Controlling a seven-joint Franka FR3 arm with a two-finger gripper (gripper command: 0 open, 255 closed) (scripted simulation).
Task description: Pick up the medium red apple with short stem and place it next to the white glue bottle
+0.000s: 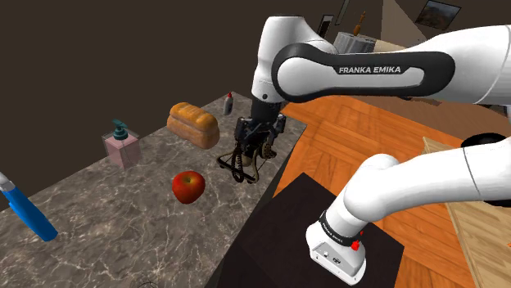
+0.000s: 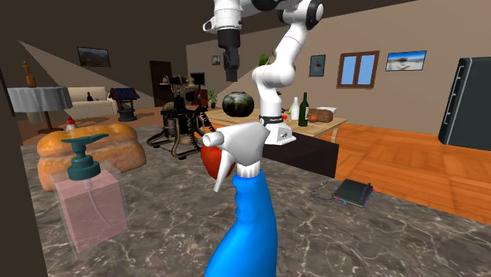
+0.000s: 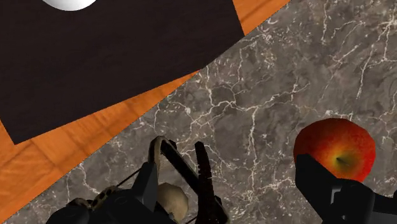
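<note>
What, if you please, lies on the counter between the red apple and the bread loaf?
That stretch is bare: the shoulder view shows plain marble counter between the red apple and the bread loaf.

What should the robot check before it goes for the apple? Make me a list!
1. Gripper open: ok, its fingers stand apart.
2. Gripper empty: ok, it holds nothing.
3. Gripper above the apple: not ok. It hangs over a dark wire ornament, with the apple off to one side.
4. Apple free to grab: ok, it stands alone on the marble counter.
5. Room beside the small red-capped bottle: cannot tell. The bread loaf stands close.
</note>
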